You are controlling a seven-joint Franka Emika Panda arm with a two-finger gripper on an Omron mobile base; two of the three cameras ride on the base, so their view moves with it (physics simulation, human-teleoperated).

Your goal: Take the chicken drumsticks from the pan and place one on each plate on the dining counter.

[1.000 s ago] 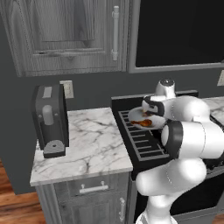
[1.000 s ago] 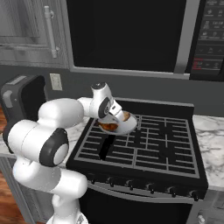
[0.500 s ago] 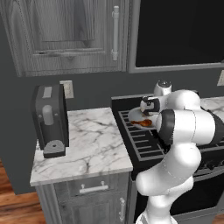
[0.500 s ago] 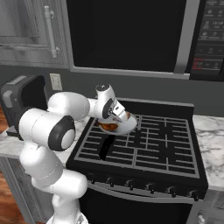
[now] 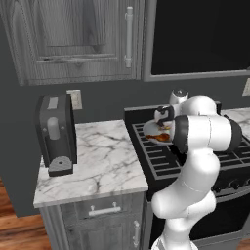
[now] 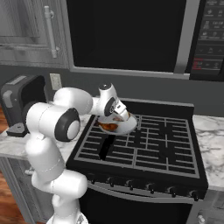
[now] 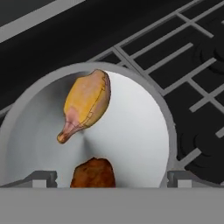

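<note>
A: State the position of the gripper [image 7: 107,177] and of the target.

B: In the hand view the gripper hangs directly over the pan [image 7: 144,144], with the two fingertips [image 7: 41,178] spread wide, one at each side of the pan's near rim. Nothing sits between them. The darker drumstick [image 7: 93,173] lies nearest, at the bottom of that view between the tips. The paler drumstick [image 7: 86,105] lies beyond it, near the far wall of the pan, narrow bone end pointing toward the darker one.

A: Where does the pan sit?

B: On the stove [image 6: 144,148], over the left burner grates, beside the marble counter [image 5: 93,161].

A: Recommended procedure for the grasp?

B: Judgement only: select the nearer, darker piece. Descend straight, keeping the jaws apart until the tips straddle the meat. Close across its thick part, not the tapered end, to prevent rotation. Keep clear of the pan wall. Lift vertically before any sideways travel.

A: Any legible markings?

B: The microwave panel [image 6: 209,43] on the far right carries small button text, too fine to read. No brand is legible on the dark appliance [image 5: 54,134] at left.
</note>
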